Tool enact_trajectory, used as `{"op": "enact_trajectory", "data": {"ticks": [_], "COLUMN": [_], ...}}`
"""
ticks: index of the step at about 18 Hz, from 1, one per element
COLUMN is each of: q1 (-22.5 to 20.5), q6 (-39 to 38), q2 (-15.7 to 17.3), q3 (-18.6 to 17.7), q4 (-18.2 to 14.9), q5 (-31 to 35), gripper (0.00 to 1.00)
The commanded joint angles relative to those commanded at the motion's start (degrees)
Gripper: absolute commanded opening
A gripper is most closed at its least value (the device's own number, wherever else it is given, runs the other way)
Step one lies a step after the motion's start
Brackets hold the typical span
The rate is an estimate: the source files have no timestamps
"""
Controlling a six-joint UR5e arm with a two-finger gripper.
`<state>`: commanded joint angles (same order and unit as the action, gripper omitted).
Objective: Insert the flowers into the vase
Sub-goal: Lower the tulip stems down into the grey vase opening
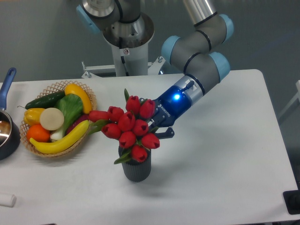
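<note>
Flowers [127, 127]: bunch of smooth, rounded red tulip buds, glossy, plastic-looking; green pointed leaves poking out at top, left and lower left. Sitting over the mouth of the vase, head of the bunch spreading wider than the vase and leaning up and left; one bud trails toward the basket.
Vase [137, 169]: small dark grey cylinder, vertically ribbed wall, matte; upright on the surface, near front centre. Rim mostly hidden by the lowest buds.
End effector [157, 130]: dark fingers behind and right of the bunch, one finger visible just beside the right-hand buds; tips buried among the blooms. Cannot tell whether closed on the stems or released.
Wrist housing [174, 104]: glossy blue body with a lit blue spot, silver collar above.
Arm [199, 61]: grey metallic tubes, pale blue joint caps, reaching in from upper right.
Wicker basket [89, 96]: woven, round, tan; left of the vase. Holds banana, cucumber, yellow pepper, orange, leafy green, pale round item.
Pot [8, 133]: dark, blue handle, at left edge.
Surface [225, 164]: white, smooth, matte.
</note>
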<state>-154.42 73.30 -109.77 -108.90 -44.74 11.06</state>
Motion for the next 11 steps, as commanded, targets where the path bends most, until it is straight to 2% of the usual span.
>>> {"op": "enact_trajectory", "data": {"ticks": [11], "q1": [0.97], "q6": [1.76], "q2": [-1.84], "q3": [-1.32], "q4": [0.00], "q5": [2.39], "gripper": [0.19]}}
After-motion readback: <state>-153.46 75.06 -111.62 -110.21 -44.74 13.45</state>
